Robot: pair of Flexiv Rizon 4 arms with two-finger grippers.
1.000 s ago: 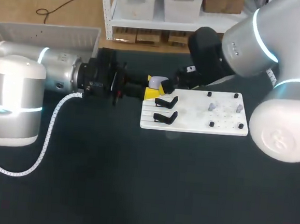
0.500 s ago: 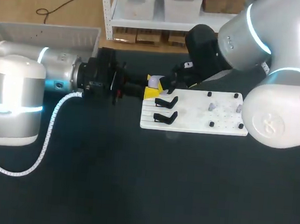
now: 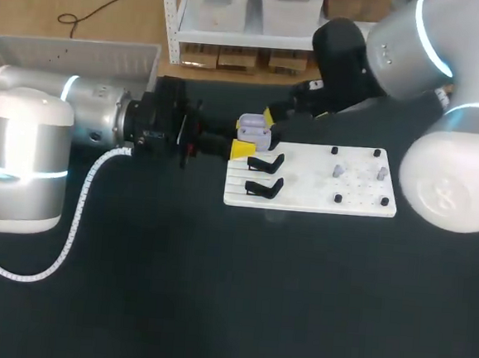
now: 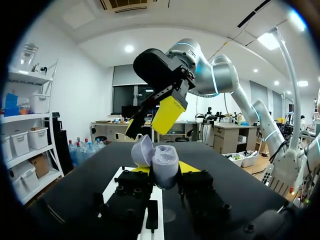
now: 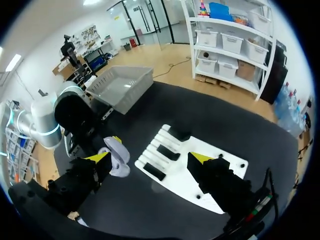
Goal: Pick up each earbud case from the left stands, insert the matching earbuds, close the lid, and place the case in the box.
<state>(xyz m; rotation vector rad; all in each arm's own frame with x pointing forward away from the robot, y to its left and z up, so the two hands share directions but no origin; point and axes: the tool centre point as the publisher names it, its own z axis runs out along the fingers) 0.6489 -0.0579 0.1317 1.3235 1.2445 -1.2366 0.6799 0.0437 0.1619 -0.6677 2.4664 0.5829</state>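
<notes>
Left pincer grips the open case at the board's corner; right pincer gapes, seemingly clear beside it.

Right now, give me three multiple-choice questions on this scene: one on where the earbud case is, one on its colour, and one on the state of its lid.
1. Where is the earbud case?
A) in the grey box
B) in the left gripper
C) on a black stand

2. What colour is it?
A) pale purple
B) red
C) green

3. Its lid is:
A) shut
B) open
C) lying on the table

Answers:
1 B, yellow-tipped fingers clamp it from both sides in the left wrist view.
2 A, its shell shows pale purple in every view.
3 B, the lid stands hinged up beside the body.
</notes>
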